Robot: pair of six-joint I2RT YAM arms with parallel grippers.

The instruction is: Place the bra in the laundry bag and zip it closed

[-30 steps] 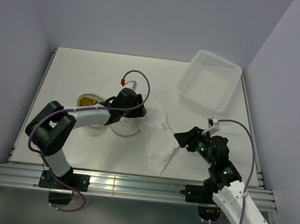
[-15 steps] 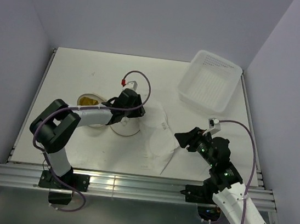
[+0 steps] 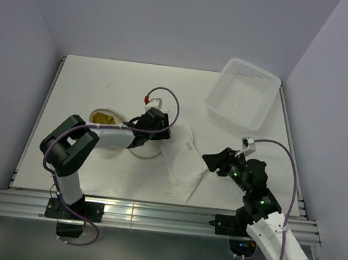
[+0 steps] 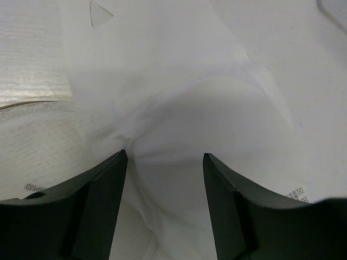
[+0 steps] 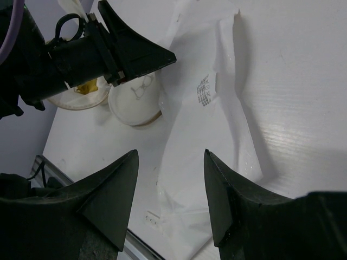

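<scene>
The left fingers [image 4: 111, 179] and the right fingers [image 5: 116, 184] both have a gap between them and hold nothing. There is one pair at each side of the bra [image 3: 185, 167].

I think the bra has not been picked up yet, and a few things could go wrong. The cloth is thin and soft, so the fingers may pinch only the top layer or slide off it. The laundry bag [image 5: 134, 103] looks light, so a bump from the left arm could push it away or squash it. I cannot see its zip or its opening, so the bra might get pushed against closed mesh. The two arms are near each other and could knock together.

The left fingers are partly open. They hang low over the far left part of the bra. The cloth looks a little bunched by one tip, but I cannot tell if they touch it. The right fingers are open about as much. They hover above the desk [image 3: 97, 81], just beside the right edge of the bra.

The bra is a flat white cloth thing with a small printed tag. It lies in the middle of the desk, outside the laundry bag. The laundry bag is the little round mesh one with a black mark like glasses. It sits just left of the bra, partly under the left arm. Further left, a yellow thing [image 3: 102, 117] sits in a round rim, and I cannot tell what it is. The white tray [image 3: 241, 94] is far off to the right.
</scene>
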